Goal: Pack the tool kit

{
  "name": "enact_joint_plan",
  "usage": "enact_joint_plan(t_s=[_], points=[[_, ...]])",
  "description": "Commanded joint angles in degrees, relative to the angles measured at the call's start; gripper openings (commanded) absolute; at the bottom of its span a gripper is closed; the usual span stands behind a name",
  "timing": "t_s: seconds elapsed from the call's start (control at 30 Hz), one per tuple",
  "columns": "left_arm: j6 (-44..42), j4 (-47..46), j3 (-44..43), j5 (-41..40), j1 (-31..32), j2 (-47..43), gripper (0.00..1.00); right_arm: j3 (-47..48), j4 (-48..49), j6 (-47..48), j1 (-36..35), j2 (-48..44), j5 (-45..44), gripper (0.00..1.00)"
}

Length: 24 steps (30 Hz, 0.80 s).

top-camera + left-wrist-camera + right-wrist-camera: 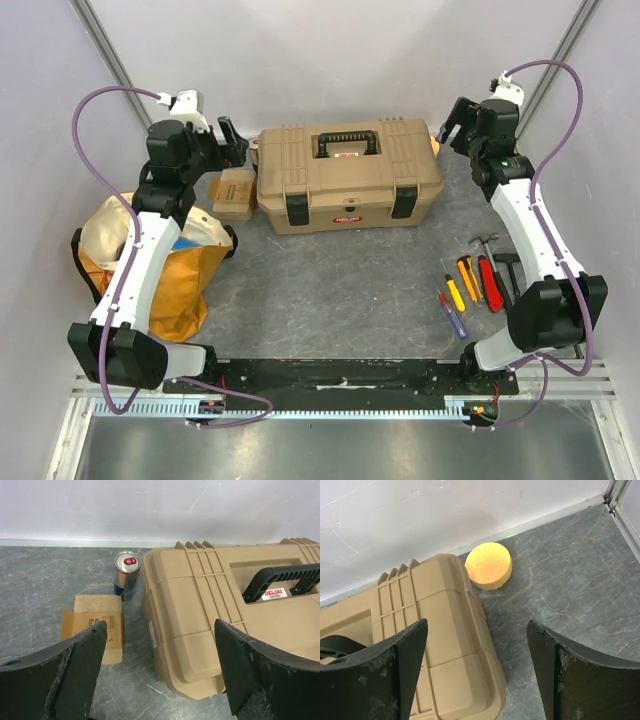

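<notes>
Nearest to each wrist camera are the dark fingers of its own pincer: the left gripper [160,625] and the right gripper [476,625] both stand wide apart and hold nothing. Each one hangs over one end of the large tan plastic toolbox [345,185], the left at its left end and the right at its right end, probably so that the two arms can work on the box from both sides. The toolbox stands at the far middle of the grey marbled table [350,290] with its lid shut. Its black handle [347,142] lies flat on top, and the two black latches [297,208] on the near side look fastened, so I judge that the box must be opened before any packing. A yellow-cream cloth bag [170,270] sits under the left arm, well apart from the tools. A small flat cardboard box [95,625] lies just beside the left end of the toolbox, with a silver and blue drink can [126,572] behind it. A round yellow sponge [489,565] lies at the far right corner of the toolbox. The tools wait in a loose row near the right arm's base: a hammer [483,243], a red-handled screwdriver [489,283], yellow-handled screwdrivers [454,292] and a small blue-handled screwdriver [456,320], all outside the box, within easier reach of the right arm.
</notes>
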<state>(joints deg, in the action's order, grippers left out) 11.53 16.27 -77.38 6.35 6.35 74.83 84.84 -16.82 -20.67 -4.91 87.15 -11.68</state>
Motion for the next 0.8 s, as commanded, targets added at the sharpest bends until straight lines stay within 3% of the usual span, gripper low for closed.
enact_joint_plan(t_s=[0.0,0.27,0.6,0.77], points=[[-0.3,-4.1,0.4,2.6,0.1,-1.3,0.95,1.6,0.9,-0.2,0.0,-0.1,0.9,0.88],[0.5,-7.6,0.9,7.2,0.0,0.7,0.99,-0.4,2.7,2.0,0.1,-0.7,4.8,0.98],[5.6,-8.1,-9.7,19.8,0.1,16.0,0.97,2.0,2.2,1.2,0.0,4.2,10.8,0.98],[6.0,-6.2,-13.8,19.0,0.0,22.0,0.95,2.3,1.6,0.7,-1.0,6.5,14.8,0.98]])
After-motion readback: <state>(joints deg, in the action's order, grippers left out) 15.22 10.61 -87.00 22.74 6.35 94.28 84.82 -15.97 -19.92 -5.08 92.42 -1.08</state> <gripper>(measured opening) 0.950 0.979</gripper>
